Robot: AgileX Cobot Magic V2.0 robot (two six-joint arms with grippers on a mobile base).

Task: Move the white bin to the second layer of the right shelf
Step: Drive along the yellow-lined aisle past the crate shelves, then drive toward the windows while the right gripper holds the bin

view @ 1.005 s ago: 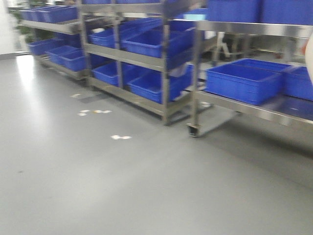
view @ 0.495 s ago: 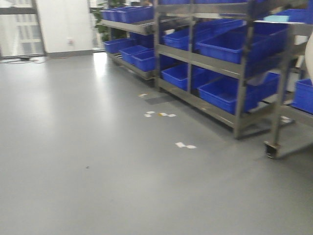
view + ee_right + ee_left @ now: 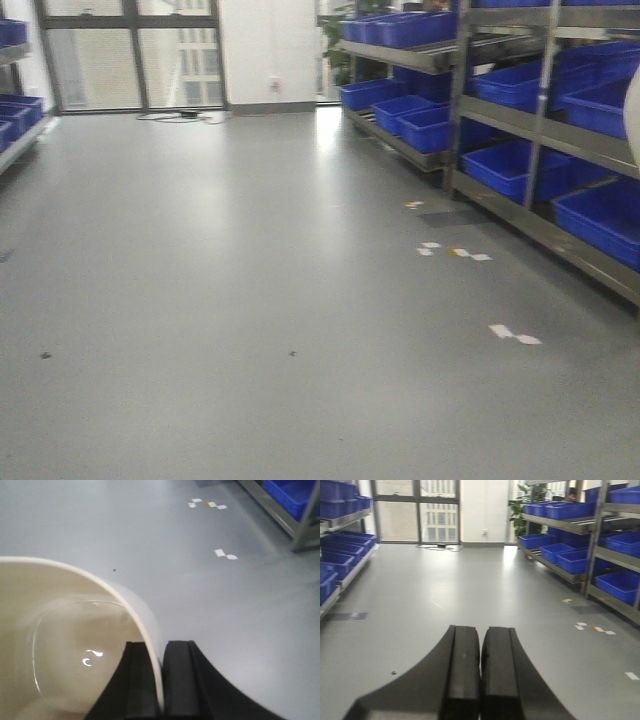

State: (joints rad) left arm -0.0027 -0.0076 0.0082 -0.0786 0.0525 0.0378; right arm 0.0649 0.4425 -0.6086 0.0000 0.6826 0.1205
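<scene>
The whole room has swung across the front camera since a second ago. The stainless-steel racks (image 3: pixel 545 110) loaded with blue rectangular plastic crates (image 3: pixel 600 215) filled the middle of the view then and now sit at the right side. A tall window wall (image 3: pixel 130 60) has come in at the back. To my eye the base is turning, carrying rather than placing. A pale curved sliver shows at the right edge; it may be the tub, but I cannot be sure.

From the left wrist, the left jaws are pressed together with nothing between them, pointing out over the bare grey floor (image 3: pixel 445 580). That arm seems simply parked out of the way.

From the right wrist, the right jaws are clamped on the wall of the glossy cream-white plastic bin (image 3: pixel 65 645), one finger inside and one outside, the rim running between them. It hangs by that one side above the floor, mouth upward. It is empty, smooth and rounded inside, with small highlights on its base. I can pick out the second layer of the right shelf.
</scene>
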